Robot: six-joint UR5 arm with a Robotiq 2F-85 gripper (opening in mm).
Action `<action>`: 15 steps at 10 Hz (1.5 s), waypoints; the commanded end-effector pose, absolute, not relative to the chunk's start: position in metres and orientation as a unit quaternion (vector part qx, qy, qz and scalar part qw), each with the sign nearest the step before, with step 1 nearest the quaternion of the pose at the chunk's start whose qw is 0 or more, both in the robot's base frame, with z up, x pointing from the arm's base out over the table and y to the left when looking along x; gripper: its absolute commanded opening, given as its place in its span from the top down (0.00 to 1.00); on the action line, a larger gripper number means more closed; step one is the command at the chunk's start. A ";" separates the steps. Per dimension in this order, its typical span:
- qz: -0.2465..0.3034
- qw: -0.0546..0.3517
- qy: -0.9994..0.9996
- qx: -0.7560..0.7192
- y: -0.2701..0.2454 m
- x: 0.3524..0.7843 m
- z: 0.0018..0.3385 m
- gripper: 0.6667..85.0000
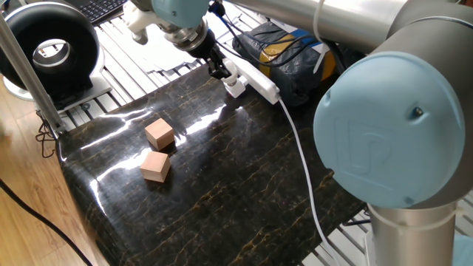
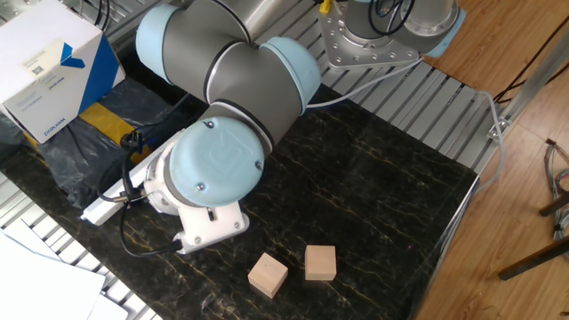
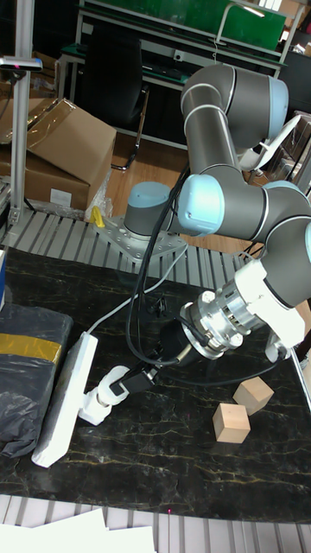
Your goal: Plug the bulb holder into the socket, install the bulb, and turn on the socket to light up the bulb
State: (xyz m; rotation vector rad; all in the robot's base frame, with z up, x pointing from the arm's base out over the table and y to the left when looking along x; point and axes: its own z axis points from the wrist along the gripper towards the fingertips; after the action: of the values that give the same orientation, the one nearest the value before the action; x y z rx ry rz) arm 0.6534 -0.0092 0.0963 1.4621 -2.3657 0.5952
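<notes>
White plastic marks the bulb (image 3: 116,383), light, smooth and breakable, so a gentle hold on its body suits. The gripper (image 3: 145,375) is closed on it, seating it in the bulb holder (image 3: 95,408) plugged into the socket (image 3: 66,397) at the table's far edge.

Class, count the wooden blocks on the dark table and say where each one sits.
2. One wooden block sits nearer the power strip; the other block lies just beside it, closer to the table's front edge. The arm covers part of the table in one view, so another could be hidden.
</notes>
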 end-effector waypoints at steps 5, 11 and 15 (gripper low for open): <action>0.179 0.130 -0.821 0.527 0.002 0.655 0.097 0.65; 0.174 0.128 -0.823 0.526 -0.003 0.657 0.102 0.96; 0.173 0.122 -0.826 0.522 -0.009 0.657 0.117 1.00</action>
State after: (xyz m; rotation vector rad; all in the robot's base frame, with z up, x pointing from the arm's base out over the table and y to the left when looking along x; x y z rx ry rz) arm 0.6576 -0.0081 0.1110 1.5305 -2.3879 0.5213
